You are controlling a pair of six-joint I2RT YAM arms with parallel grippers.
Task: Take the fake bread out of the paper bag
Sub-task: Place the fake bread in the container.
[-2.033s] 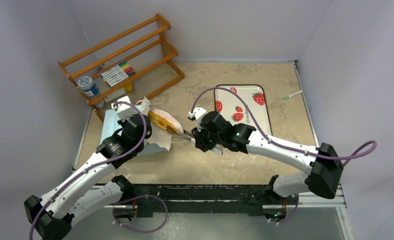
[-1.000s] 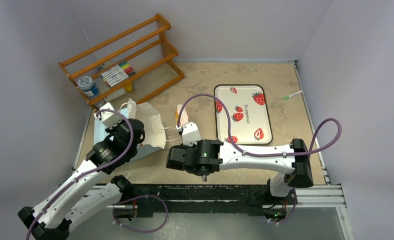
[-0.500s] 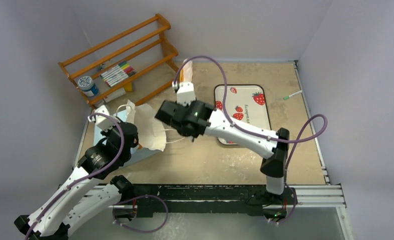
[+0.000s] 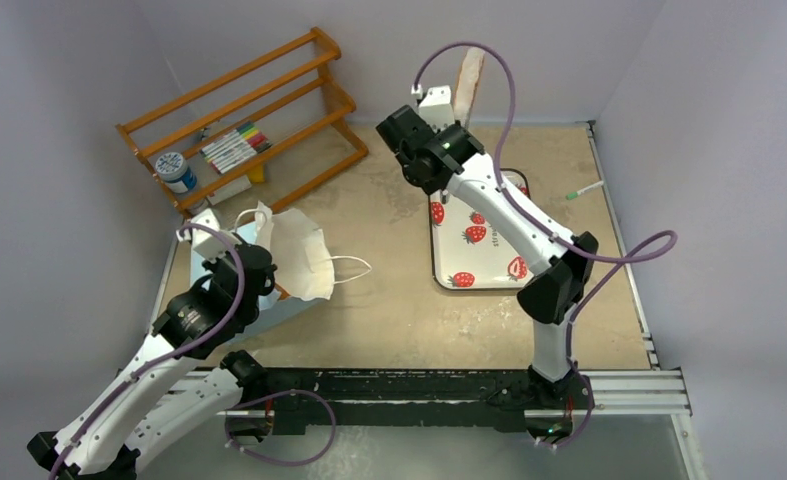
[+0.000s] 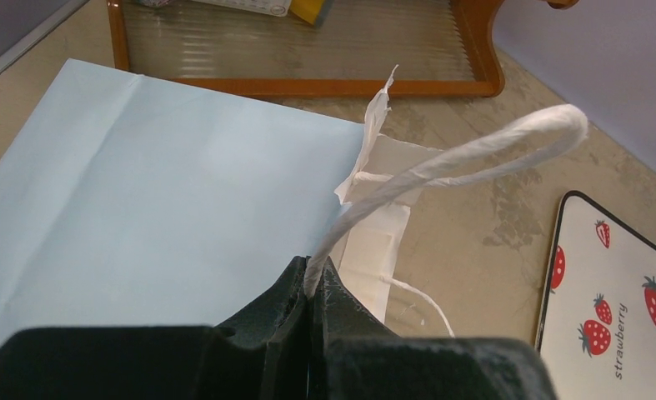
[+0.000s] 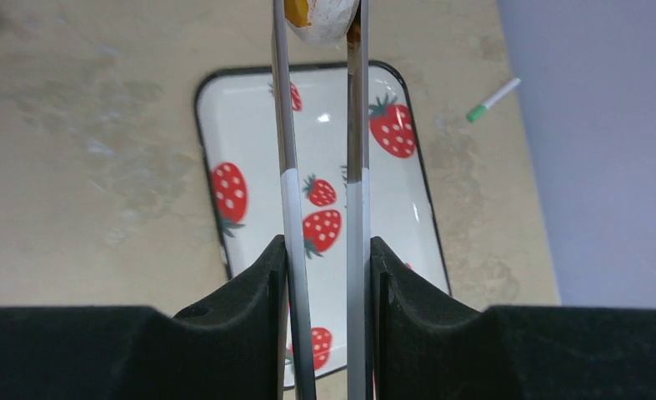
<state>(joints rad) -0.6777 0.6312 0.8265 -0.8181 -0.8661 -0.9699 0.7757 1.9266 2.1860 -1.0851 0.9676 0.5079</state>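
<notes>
The light blue paper bag (image 4: 207,272) lies on its side at the table's left, its white inside (image 4: 294,250) facing right. My left gripper (image 5: 316,279) is shut on one white string handle (image 5: 441,162) above the bag's blue side (image 5: 141,192). My right gripper (image 6: 324,250) is shut on a pair of metal tongs (image 6: 287,167), whose far tips pinch a piece of fake bread (image 6: 320,17), white with an orange crust. From above, that bread (image 4: 467,80) is held high near the back wall, beyond the right gripper (image 4: 447,118). The bag's contents are hidden.
A white strawberry-print tray (image 4: 514,215) lies under the right arm, also seen below the tongs (image 6: 249,150). An orange wooden rack (image 4: 249,120) with markers (image 4: 234,147) and a jar (image 4: 174,170) stands back left. A green-tipped pen (image 4: 586,190) lies by the right wall.
The right arm drew the bread out of the bag with the tongs, then swung it up and back above the tray. The left gripper kept its hold on the handle and pulled back slightly.
</notes>
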